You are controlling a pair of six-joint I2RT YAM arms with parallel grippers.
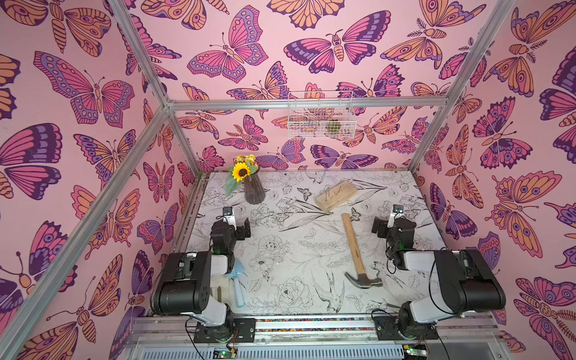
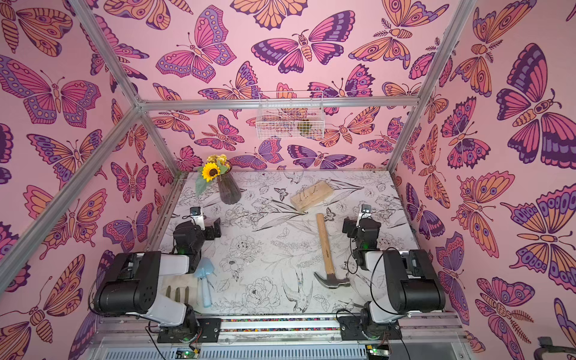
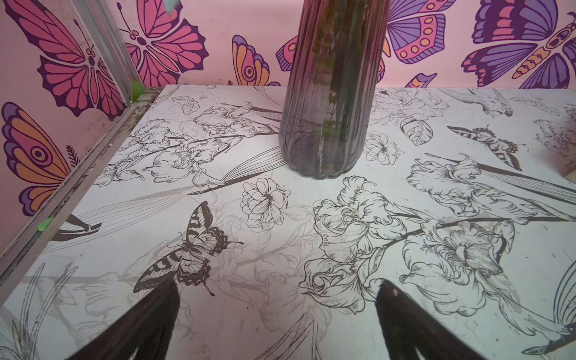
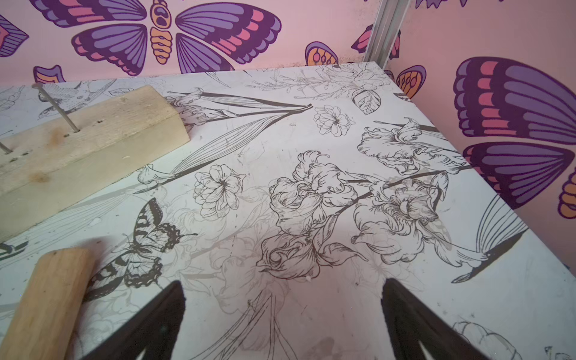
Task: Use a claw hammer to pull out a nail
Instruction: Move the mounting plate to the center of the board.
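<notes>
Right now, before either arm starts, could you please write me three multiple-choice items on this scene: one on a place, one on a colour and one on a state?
1. Where does the claw hammer lie relative to the wooden block?
A. flat on the table, on the robot's side of the block
B. on top of the block
C. behind the block, against the wall

2. What colour is the trowel?
A. red
B. pale blue
C. black

3. How is the right gripper?
A. shut on the hammer's handle
B. shut, holding nothing
C. open, holding nothing

Answers:
1 A: in both top views the handle end points toward the block and the head lies nearer the robot.
2 B: a top view shows its blade and handle pale blue.
3 C: the right wrist view shows the fingers wide apart with only table between them.
</notes>
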